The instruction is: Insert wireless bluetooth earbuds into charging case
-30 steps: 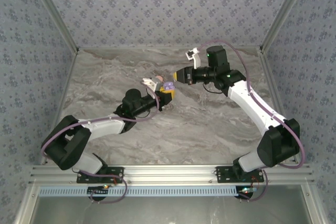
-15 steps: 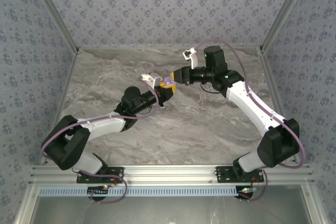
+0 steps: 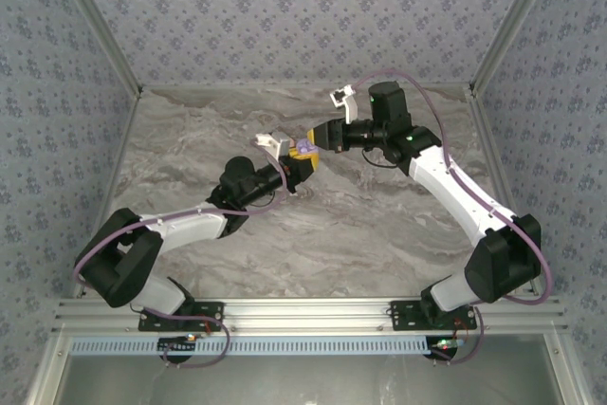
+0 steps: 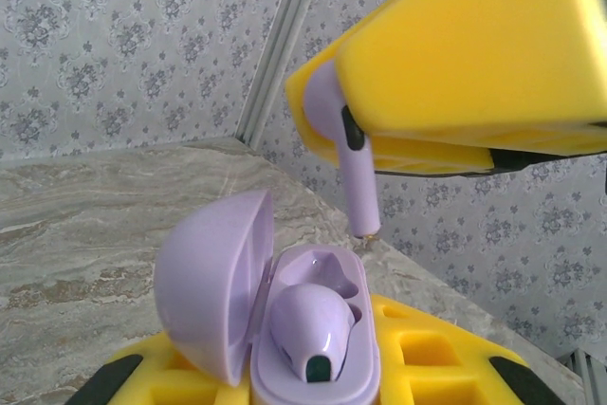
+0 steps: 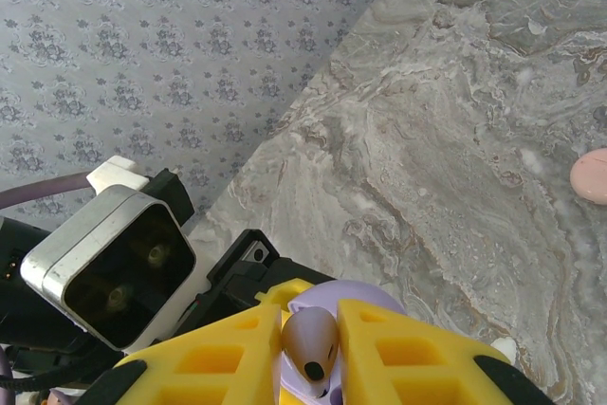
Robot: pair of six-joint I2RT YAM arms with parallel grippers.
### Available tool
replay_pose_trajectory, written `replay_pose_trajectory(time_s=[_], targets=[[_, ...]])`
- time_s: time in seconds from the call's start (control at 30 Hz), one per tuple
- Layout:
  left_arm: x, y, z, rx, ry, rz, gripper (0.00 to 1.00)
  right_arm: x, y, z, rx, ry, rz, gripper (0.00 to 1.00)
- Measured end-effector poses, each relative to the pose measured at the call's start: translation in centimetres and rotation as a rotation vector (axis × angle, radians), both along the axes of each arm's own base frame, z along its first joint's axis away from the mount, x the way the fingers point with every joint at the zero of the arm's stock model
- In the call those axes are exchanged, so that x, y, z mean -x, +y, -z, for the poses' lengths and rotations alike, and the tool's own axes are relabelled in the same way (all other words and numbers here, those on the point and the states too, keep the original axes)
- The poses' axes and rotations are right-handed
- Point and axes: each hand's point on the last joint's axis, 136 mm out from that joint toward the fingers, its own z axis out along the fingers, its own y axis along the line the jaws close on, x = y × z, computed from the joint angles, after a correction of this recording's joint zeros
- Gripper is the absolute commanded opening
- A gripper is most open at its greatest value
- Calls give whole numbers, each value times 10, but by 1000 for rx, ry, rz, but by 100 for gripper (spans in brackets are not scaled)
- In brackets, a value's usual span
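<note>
**My left pincer** (image 4: 303, 372), with yellow moulded pads (image 4: 446, 353), is clamped on the base of the charging case (image 4: 353, 367). The case is a glossy lilac shell of rounded form. Its domed lid (image 4: 211, 277) stands open at the left in the left wrist view. The seated earbud (image 4: 308, 322), smooth and lilac, lies in a well of the case.

**My right pincer** (image 5: 311, 353), with yellow pads (image 5: 408, 348) bearing square recesses, is closed on the held earbud (image 4: 358, 182). The stem hangs tip-down just above the open case, apart from it.

**Bench** (image 3: 379, 225): grey veined marble pattern. A small pink rounded object (image 5: 590, 175) lies on it.

**Walls** (image 3: 285, 16): pale blue-grey paper with a repeating floral motif. Aluminium rails (image 3: 313, 308) run along the near edge.
</note>
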Motion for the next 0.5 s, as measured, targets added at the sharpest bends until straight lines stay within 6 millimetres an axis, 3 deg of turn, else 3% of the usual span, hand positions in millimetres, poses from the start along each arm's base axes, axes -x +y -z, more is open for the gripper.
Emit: replay_pose_trajectory(time_s=[0.5], targets=[[-1, -1, -4, 7, -7, 0, 10, 0, 2, 4, 5, 9, -4, 23]])
